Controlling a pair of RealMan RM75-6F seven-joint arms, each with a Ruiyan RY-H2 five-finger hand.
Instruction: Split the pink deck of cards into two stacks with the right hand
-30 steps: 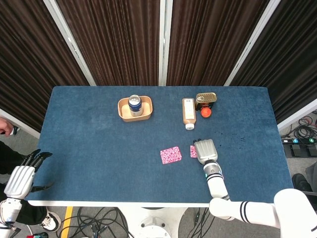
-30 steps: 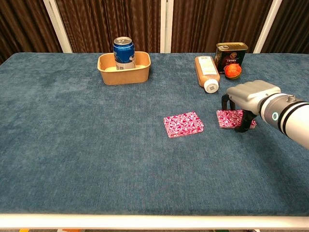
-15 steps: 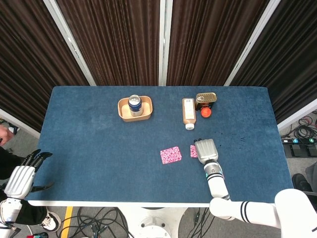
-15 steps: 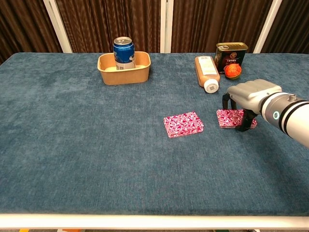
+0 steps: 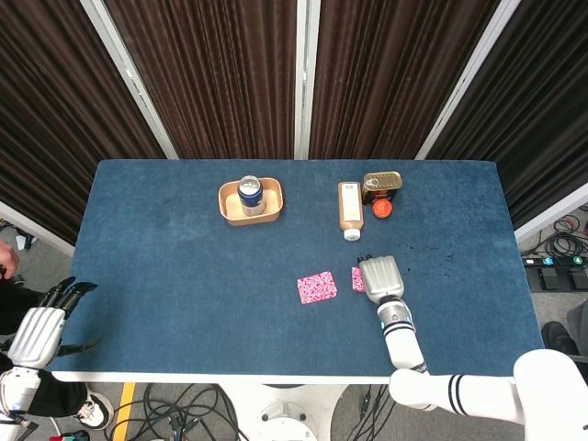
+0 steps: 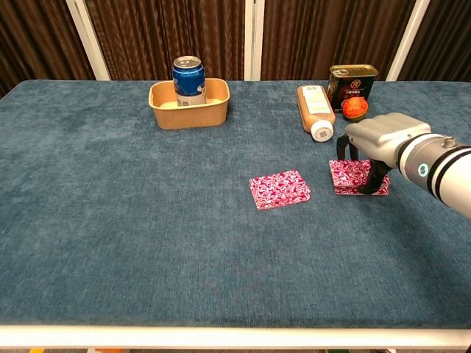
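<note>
Shifted slightly toward the upper frame since a second ago, right robot hand [image 6: 379, 147] arched over and grasping second pink stack [image 6: 352, 176], right of centre on blue surface [image 6: 147, 220], beside first pink stack [image 6: 280, 189]; left robot hand [image 5: 41, 326] released, lower left.

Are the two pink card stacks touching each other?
Apart. The chest view shows blue cloth between the left stack and the stack under the right robot hand.
</note>
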